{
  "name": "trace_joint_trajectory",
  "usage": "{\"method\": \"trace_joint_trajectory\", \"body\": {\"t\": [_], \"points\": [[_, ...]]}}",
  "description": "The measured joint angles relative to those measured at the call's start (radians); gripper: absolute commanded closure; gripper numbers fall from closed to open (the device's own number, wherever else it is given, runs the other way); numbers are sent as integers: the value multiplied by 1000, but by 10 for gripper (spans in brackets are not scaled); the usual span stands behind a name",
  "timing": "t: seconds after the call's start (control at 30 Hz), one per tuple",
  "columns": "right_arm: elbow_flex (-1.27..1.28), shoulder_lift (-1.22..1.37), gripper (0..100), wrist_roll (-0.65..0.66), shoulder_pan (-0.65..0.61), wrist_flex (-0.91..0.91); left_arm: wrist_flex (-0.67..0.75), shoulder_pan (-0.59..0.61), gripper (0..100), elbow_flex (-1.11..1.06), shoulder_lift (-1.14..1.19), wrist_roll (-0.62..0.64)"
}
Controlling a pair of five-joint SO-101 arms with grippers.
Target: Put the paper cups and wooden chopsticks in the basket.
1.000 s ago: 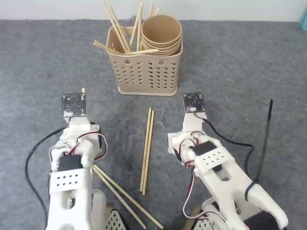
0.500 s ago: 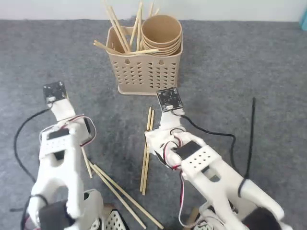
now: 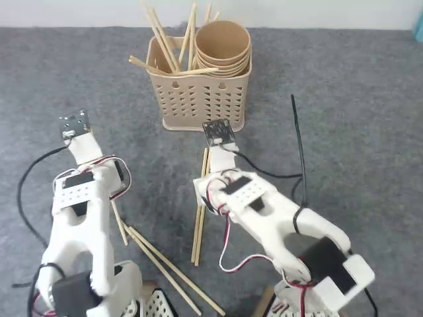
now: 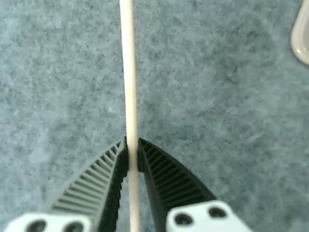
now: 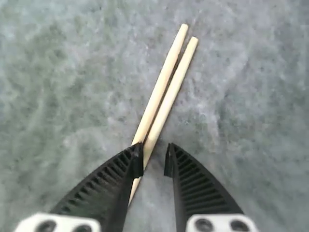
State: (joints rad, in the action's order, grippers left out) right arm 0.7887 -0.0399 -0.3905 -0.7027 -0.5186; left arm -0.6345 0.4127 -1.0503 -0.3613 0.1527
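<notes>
Swinging in since a second before, the right arm had come over the loose pair, and the left arm had turned a little toward the table's left edge.
The right gripper point(image 5: 153, 159) stood narrowly parted and empty, one finger touching the pair of chopsticks point(image 5: 166, 92) at mid-table, seemingly lining up to straddle them. The left gripper point(image 4: 133, 154) was clamped on a single chopstick point(image 4: 127, 72), gripped partway along, probably to carry it steady. The basket point(image 3: 205, 99) sat mid far edge with the paper cups point(image 3: 223, 43) nested inside; two more chopsticks point(image 3: 165, 267) lay near the near edge.
</notes>
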Motion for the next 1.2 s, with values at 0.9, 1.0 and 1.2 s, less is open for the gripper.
{"method": "trace_joint_trajectory", "body": {"t": [0.9,1.0,1.2], "points": [[-270,189,991,-81,37,-330,0,6,987,0,0,0],[-269,91,991,-37,60,-430,0,21,987,3,0,5],[-269,-298,991,75,115,-559,-5,21,987,3,0,5]]}}
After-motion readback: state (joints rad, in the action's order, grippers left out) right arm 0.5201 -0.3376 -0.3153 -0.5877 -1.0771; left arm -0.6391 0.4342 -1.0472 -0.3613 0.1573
